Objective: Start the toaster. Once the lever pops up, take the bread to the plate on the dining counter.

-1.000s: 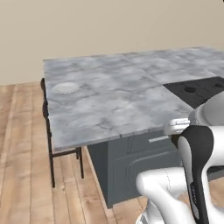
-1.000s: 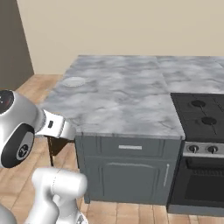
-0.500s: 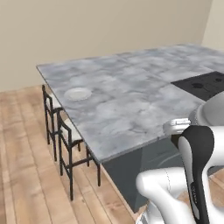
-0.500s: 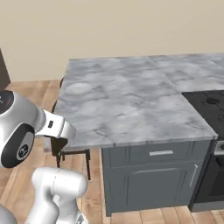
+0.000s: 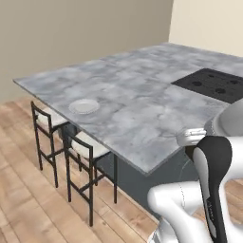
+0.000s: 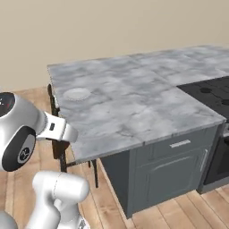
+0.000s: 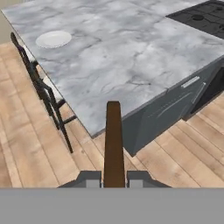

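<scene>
I pinch the bread (image 7: 114, 140) edge-on between my fingers (image 7: 94, 180), so the toaster step looks done. The plate (image 7: 53, 39) sits bare at the dining counter (image 7: 113, 57)'s edge (above the stools (image 5: 85, 147)), well apart from me; carrying over and setting down remain.

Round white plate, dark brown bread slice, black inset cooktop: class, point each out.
round white plate (image 7: 53, 39), hand view, its centre.
dark brown bread slice (image 7: 113, 140), hand view, its upper edge face.
black inset cooktop (image 5: 211, 84), left base view, its middle.
</scene>
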